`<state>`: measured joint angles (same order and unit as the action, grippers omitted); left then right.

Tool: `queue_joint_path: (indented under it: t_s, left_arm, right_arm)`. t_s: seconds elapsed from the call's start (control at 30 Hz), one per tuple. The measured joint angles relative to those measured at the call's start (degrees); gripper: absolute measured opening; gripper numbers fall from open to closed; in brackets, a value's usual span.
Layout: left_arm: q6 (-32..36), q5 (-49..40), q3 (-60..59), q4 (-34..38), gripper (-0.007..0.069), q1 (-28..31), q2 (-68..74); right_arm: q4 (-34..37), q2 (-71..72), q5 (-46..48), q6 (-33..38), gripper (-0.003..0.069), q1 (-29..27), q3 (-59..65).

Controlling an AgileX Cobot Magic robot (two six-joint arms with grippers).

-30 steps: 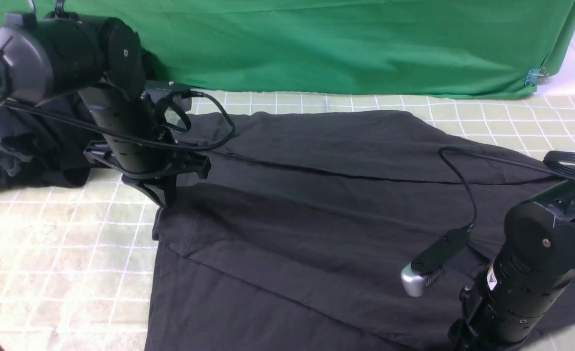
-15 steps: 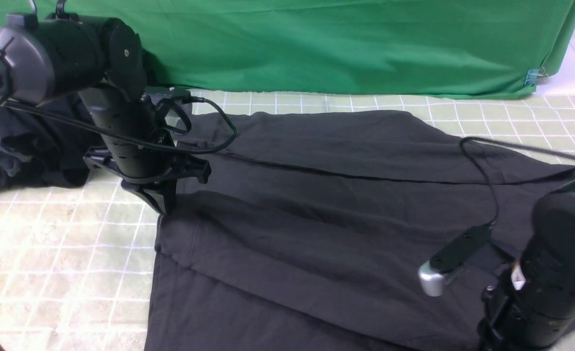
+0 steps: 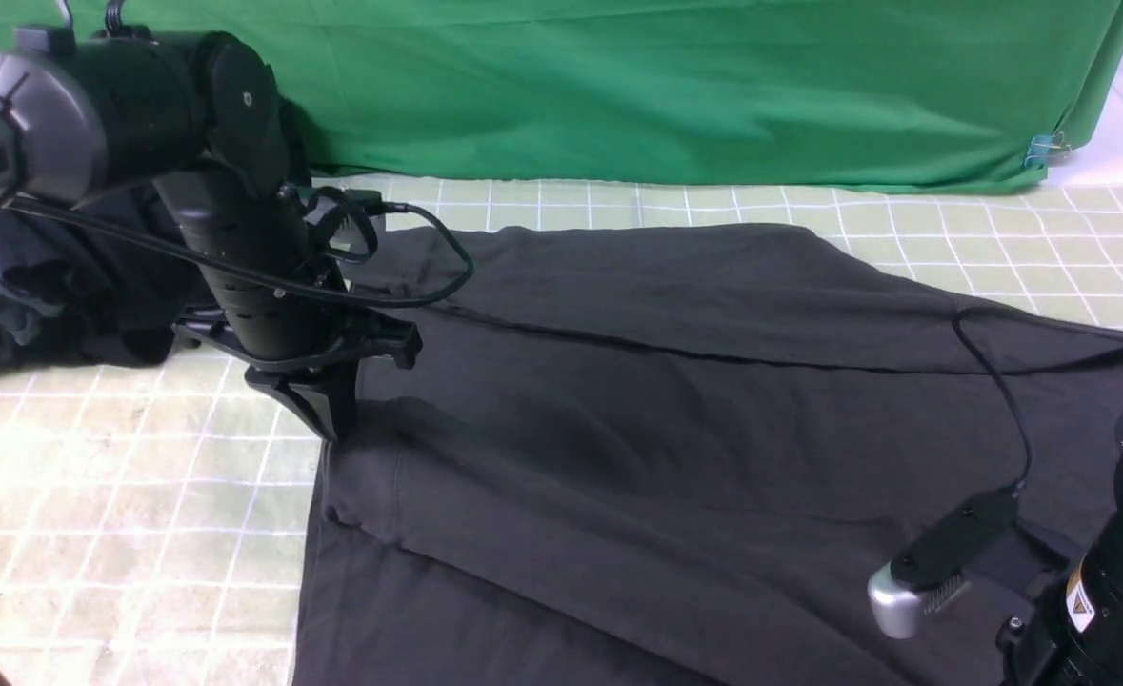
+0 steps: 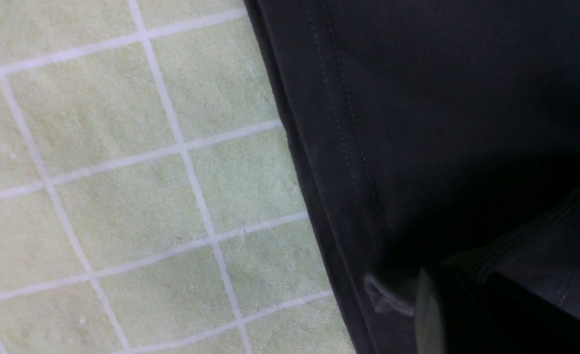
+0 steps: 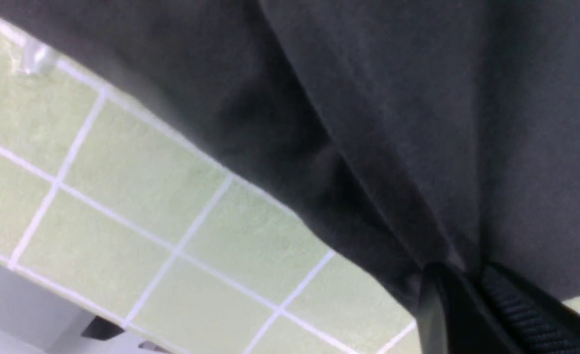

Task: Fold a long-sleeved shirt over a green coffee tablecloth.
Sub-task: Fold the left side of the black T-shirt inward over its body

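Dragged rightward over the green coffee tablecloth (image 3: 123,495), the long-sleeved shirt (image 3: 637,400) lies tauter across the tablecloth's middle. The right arm (image 3: 1118,591) has retreated toward its near right corner, right claw (image 5: 459,282) newly pinching fabric, left claw (image 3: 330,419) pinching the hem, probably tensioning before folding.

A plain deep green cloth (image 3: 675,86) hangs behind; dark clothing (image 3: 66,314) lies far left.
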<state>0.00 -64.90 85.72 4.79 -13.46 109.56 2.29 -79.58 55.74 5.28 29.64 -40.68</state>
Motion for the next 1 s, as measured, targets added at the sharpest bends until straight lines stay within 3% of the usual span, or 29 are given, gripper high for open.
queue_joint_path:
  t_s: [0.23, 0.47, 0.5, 0.63, 0.8, 0.9, 1.0]
  left_arm:
    - [0.6, 0.0, 0.0, -0.4, 0.0007, 0.0, 0.6]
    - [4.5, 3.8, 0.0, -1.1, 0.0034, 0.0, 1.3]
    - [4.6, 4.0, 0.0, -1.1, 0.0037, 0.0, 1.3]
    - [5.0, 4.9, 0.0, -1.7, 0.0179, 0.0, 1.3]
    - [3.2, 4.3, 0.0, -6.0, 0.0403, 0.0, 1.3]
    - [-1.5, 4.8, 1.4, -9.2, 0.0496, 0.0, 1.3]
    - [-3.8, 6.5, 4.5, -10.1, 0.0525, 0.0, 1.5]
  right_arm:
    - [0.0, 0.0, -0.9, -0.9, 0.007, 0.0, 0.0]
    - [0.0, 0.0, -0.8, -1.1, 0.0293, 0.0, 0.3]
    - [0.0, 0.0, -0.7, -1.1, 0.0299, 0.0, 0.3]
    - [0.0, 0.0, 0.6, -1.1, 0.0374, 0.0, -0.5]
    - [0.0, 0.4, 3.0, -1.1, 0.0382, 0.0, -4.5]
    - [0.0, 1.8, 3.4, -1.1, 0.0384, 0.0, -7.8]
    - [0.0, 3.4, 3.5, -1.1, 0.0386, 0.0, -10.6]
